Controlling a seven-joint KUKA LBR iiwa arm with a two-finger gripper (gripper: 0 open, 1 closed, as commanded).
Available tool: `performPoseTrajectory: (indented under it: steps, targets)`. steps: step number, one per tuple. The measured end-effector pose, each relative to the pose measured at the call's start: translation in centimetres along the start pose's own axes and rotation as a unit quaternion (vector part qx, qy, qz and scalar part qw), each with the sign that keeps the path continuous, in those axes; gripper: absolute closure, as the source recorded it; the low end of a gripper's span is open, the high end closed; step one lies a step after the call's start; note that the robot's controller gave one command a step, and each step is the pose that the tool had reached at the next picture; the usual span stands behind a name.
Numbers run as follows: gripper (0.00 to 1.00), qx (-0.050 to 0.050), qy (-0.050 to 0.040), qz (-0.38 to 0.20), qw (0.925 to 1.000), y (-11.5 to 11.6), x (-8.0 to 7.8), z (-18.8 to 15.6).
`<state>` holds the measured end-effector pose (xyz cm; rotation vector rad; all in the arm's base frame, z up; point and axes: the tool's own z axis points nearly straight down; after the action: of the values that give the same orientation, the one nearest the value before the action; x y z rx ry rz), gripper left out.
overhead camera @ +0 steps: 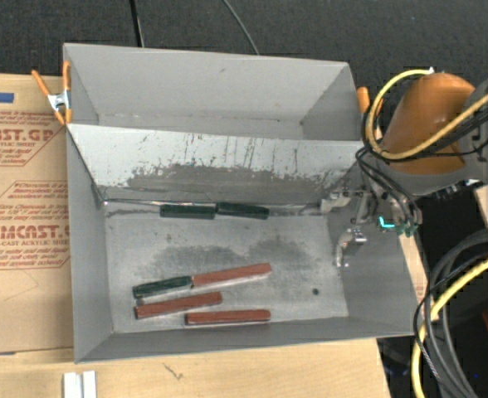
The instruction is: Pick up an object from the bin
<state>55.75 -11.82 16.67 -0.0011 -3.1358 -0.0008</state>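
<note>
My gripper (348, 240) hangs over the right side of the bin, close to the right wall, with bare floor below it. Nearest to it lie two dark green sticks end to end along the foot of the back wall; their right tip ends just left of the gripper. Toward the front left rest a red-brown stick and a dark green stick end (202, 280) to end, lying slanted. Below that lie two red-brown sticks, one (178, 305) to the left and one (227, 316) nearest the front wall.
A small dark speck (314, 291) sits on the floor below the gripper. The arm with its orange cover and yellow cables reaches in over the right rim. The bin's sloped walls stand close on the gripper's right.
</note>
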Motion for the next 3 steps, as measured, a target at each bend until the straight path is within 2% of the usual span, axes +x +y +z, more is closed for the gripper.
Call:
performPoseTrajectory:
  steps: [1, 2, 3]
  targets:
    - [0.00, 0.001, -0.0036, -0.001, 1.0000, 0.0, -0.2, -0.4]
    - [0.00, 0.002, -0.0062, -0.033, 0.9994, 4.8, 0.0, 4.5]
    - [0.00, -0.002, -0.0026, -0.041, 0.9991, 6.5, 0.2, 7.5]
